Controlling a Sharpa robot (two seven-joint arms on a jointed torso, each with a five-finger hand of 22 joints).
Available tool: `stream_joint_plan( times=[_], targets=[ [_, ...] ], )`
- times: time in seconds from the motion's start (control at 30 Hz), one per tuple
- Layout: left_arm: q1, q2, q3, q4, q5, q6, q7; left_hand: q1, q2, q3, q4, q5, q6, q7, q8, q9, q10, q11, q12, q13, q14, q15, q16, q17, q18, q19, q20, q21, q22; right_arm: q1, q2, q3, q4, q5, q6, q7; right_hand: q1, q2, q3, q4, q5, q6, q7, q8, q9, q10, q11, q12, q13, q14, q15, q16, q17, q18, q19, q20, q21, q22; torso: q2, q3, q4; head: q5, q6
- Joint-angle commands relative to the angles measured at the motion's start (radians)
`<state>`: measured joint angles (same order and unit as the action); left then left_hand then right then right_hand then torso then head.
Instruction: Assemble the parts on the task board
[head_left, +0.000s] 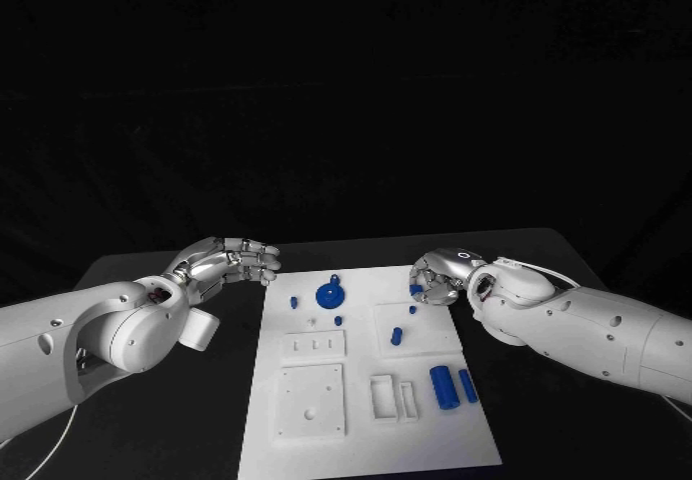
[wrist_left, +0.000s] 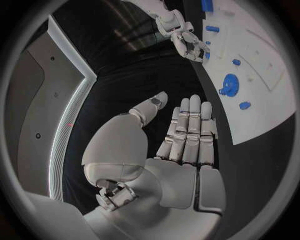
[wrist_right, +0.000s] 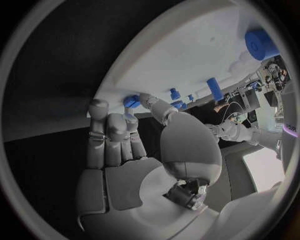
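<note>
Okay, my right hand (head_left: 440, 277) is at the far right corner of the task board (head_left: 361, 440), fingertips (wrist_right: 100, 107) closing around a small blue part (wrist_right: 131, 101) there. Whether it's truly pinched or only touched, I cannot tell. My left hand (head_left: 231, 262) hovers just off the board's far left corner, released, fingers straight and together, holding nothing. Nearest it sits a small blue peg; two blue cylinders (head_left: 450, 386) lie back toward my right forearm. My worry: that part is tiny and the corner is close, so a shallow pinch could flick it off the board.
</note>
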<state>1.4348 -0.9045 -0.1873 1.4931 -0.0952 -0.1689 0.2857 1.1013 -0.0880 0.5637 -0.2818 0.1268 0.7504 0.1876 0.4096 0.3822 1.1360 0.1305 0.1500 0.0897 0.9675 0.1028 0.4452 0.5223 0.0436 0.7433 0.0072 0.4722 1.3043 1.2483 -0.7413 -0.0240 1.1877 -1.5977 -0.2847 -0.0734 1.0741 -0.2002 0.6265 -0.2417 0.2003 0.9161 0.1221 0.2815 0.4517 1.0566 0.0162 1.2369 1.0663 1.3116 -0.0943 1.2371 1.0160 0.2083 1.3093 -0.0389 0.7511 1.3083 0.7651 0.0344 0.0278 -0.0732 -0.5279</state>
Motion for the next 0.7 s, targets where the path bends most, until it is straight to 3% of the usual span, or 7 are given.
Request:
stream_joint_plan(
  times=[0.03, 0.57, 0.7],
  targets=[
    [0.0, 0.002, 0.0, 0.001, -0.004, 0.017, 0.01, 0.005, 0.003, -0.008, 0.0, 0.004, 0.001, 0.004, -0.002, -0.002, 0.004, 0.003, -0.005, -0.001, -0.003, 0.004, -0.006, 0.002, 0.018, -0.005, 0.0, -0.006, 0.002, -0.002, -0.002, -0.001, -0.001, -0.01, 0.035, -0.01, -0.006, -0.005, 0.0, 0.009, -0.002, 0.012, 0.006, 0.0, -0.001, 0.003, -0.002, -0.003, -0.001, 0.002, -0.001, -0.006, 0.002, 0.053, 0.005, -0.001, -0.005, 0.014, 0.0, 0.0004, -0.0003, -0.001, -0.001],
    [-0.002, 0.002, 0.0, -0.002, -0.005, 0.018, 0.008, 0.005, 0.003, -0.008, 0.0, 0.004, 0.001, 0.004, -0.002, -0.002, 0.004, 0.004, -0.006, -0.001, -0.003, 0.004, -0.007, 0.002, 0.018, -0.005, 0.0, -0.006, 0.002, -0.002, -0.006, -0.001, -0.009, 0.004, 0.027, 0.0, -0.018, -0.02, -0.002, 0.026, 0.01, -0.007, 0.01, -0.01, -0.006, 0.0, 0.002, -0.004, 0.0, 0.002, 0.002, -0.007, 0.003, 0.053, 0.006, -0.004, -0.006, 0.014, 0.001, 0.0016, -0.0005, -0.001, 0.0],
    [-0.002, 0.002, 0.0, -0.002, -0.006, 0.019, 0.008, 0.005, 0.003, -0.008, -0.001, 0.004, 0.001, 0.004, -0.002, -0.002, 0.004, 0.004, -0.006, -0.001, -0.003, 0.004, -0.007, 0.002, 0.018, -0.005, 0.0, -0.006, 0.002, -0.002, -0.009, -0.001, -0.012, 0.017, 0.034, 0.007, -0.014, -0.017, -0.002, 0.026, 0.033, -0.012, 0.012, -0.012, -0.008, -0.001, 0.004, -0.003, 0.0, 0.002, 0.004, -0.008, 0.004, 0.053, 0.005, -0.005, -0.007, 0.015, 0.0, 0.0016, -0.0011, -0.002, 0.0]
  ],
)
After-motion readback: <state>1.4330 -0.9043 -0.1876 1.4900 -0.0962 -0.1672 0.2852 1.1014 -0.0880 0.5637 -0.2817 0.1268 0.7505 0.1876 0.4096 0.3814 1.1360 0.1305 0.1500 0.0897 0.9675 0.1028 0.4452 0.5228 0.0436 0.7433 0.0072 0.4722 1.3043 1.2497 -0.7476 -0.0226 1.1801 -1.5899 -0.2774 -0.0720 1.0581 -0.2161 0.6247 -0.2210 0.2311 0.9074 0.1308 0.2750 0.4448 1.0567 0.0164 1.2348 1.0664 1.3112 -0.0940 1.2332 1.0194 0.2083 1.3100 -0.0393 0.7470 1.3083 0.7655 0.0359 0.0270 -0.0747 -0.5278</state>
